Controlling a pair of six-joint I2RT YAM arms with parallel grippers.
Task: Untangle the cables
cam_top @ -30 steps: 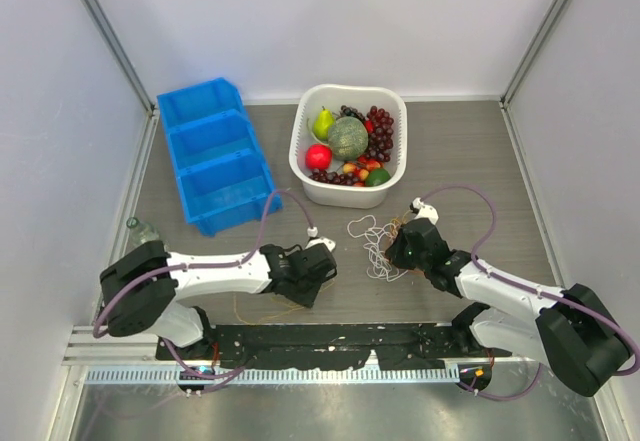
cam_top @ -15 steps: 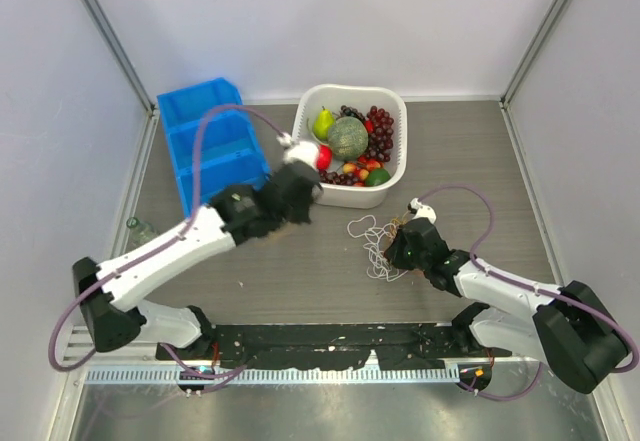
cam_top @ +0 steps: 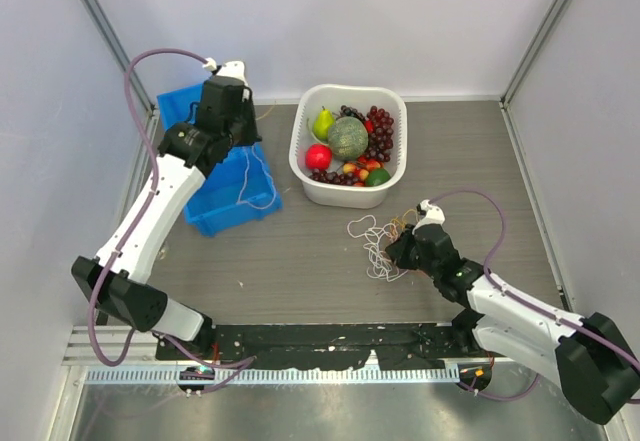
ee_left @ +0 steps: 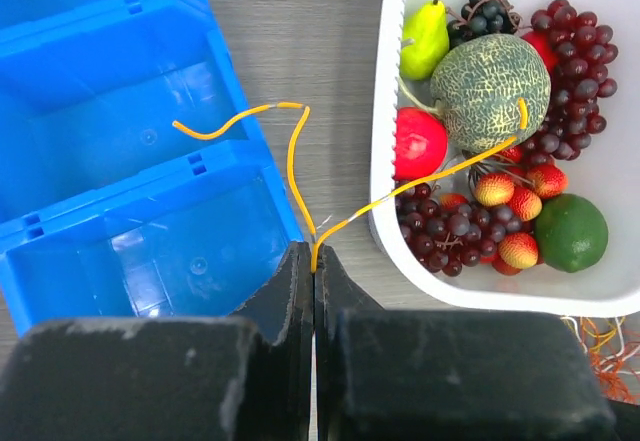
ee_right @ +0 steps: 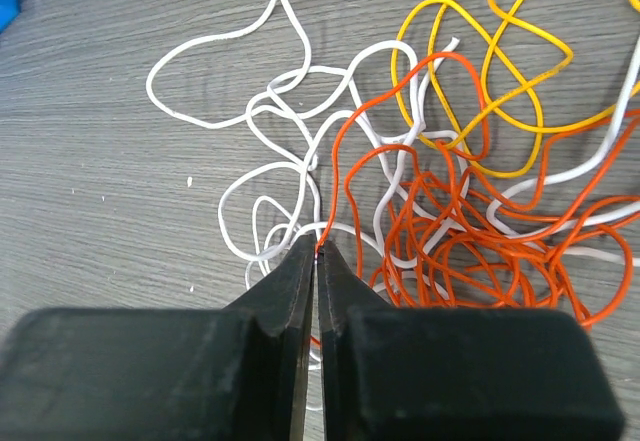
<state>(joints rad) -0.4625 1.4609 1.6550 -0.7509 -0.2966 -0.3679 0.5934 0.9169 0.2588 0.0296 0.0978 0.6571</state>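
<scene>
- We saw the left gripper (ee_left: 313, 261) pressed together on a yellow-orange cable (ee_left: 293, 166), held in the air over the gap between the blue bin (ee_left: 100, 61) and the white basket (ee_left: 384, 191) of fruit.
- One end of that cable curled across the bin and the other ran across the basket.
- The right gripper (ee_right: 318, 253) was down on the table (cam_top: 300, 251), its tips closed on an orange-red cable (ee_right: 450, 231) at the near edge of the tangle (cam_top: 378, 246).
- A white cable (ee_right: 150, 83) looped out to the tangle's left.
</scene>
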